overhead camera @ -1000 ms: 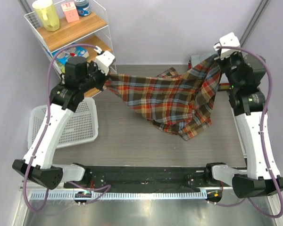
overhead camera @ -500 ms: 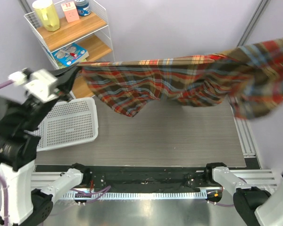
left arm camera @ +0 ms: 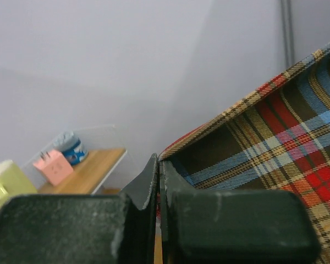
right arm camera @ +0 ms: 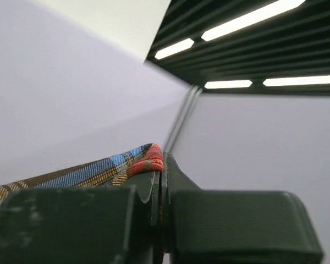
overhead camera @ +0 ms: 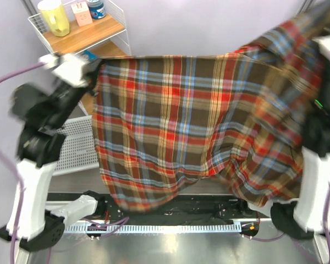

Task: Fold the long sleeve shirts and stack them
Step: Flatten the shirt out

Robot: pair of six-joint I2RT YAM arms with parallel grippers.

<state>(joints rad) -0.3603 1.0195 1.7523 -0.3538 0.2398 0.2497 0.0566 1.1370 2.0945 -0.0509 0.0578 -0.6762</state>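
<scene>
A large long sleeve shirt (overhead camera: 187, 126) in red, dark green-brown and cream plaid hangs spread out in the air between both arms and hides most of the table in the top view. My left gripper (overhead camera: 93, 67) is raised at the upper left, shut on the shirt's top edge. In the left wrist view the gripper (left arm camera: 158, 162) pinches the cloth (left arm camera: 264, 143). My right gripper (overhead camera: 325, 43) is high at the far right, partly behind the cloth. In the right wrist view it (right arm camera: 161, 165) is shut on a bunched plaid corner (right arm camera: 148, 162).
A wire shelf (overhead camera: 107, 27) stands at the back left with a yellow jug (overhead camera: 54, 16) and a pink carton (overhead camera: 81, 12) on its top board. A white perforated basket (overhead camera: 77, 148) lies on the table's left side, partly behind my left arm.
Both arms have lifted the shirt much higher, toward the camera. A second ago it sagged bunched over the table; now it hangs flat and stretched wide between the grippers.
</scene>
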